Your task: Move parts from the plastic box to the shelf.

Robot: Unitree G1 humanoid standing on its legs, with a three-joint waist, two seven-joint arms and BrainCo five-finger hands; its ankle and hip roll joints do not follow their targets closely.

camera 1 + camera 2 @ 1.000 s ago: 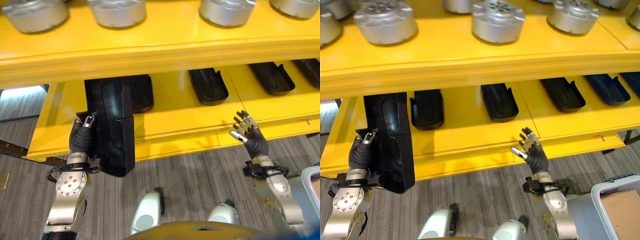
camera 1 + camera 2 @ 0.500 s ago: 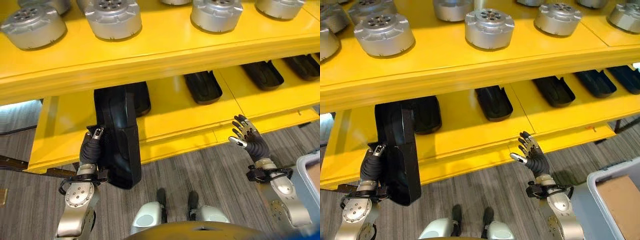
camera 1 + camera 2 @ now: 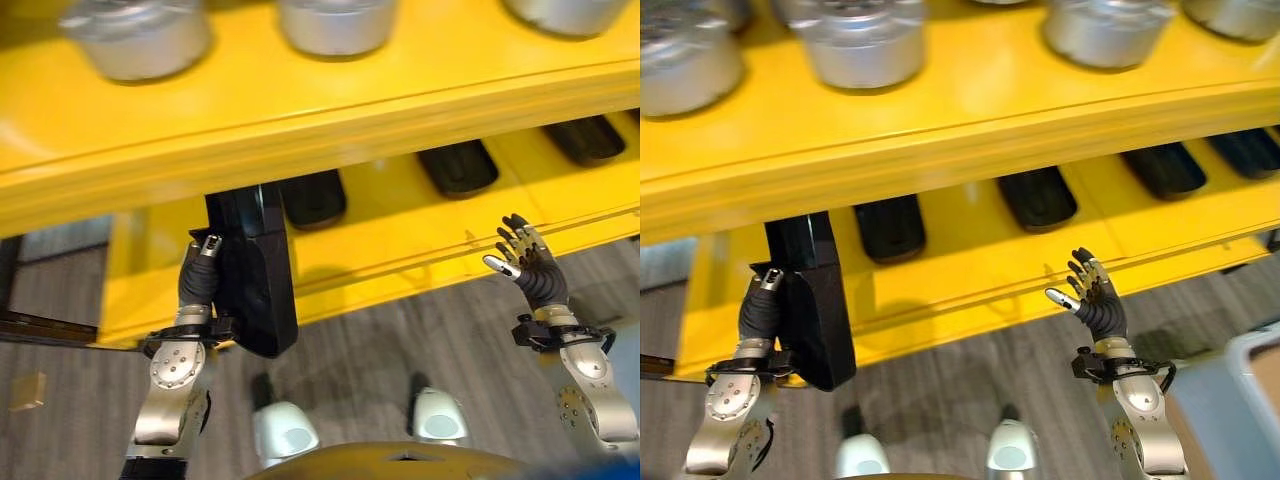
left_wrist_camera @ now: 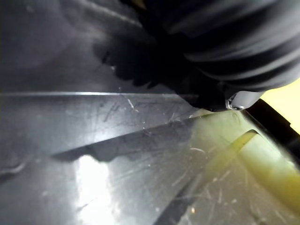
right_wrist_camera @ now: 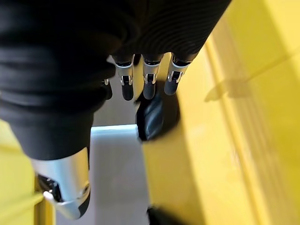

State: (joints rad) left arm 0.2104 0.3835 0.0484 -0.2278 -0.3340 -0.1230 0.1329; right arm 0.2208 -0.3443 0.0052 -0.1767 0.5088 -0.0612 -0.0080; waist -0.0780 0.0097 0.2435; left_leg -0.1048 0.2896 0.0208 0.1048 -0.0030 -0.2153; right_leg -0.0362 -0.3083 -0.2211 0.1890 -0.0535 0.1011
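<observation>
The left hand grips a long black plastic part at the yellow shelf's lower tier, not yet placed; the right hand's fingers are spread empty.

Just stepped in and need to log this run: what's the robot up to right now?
It is loading a yellow shelf. The left robot hand grips a long black part at the lower level's front edge, its far end reaching in beside other black parts already lying there. The right robot hand hangs open and empty in front of the shelf edge. Round silver parts sit on the upper level.
</observation>
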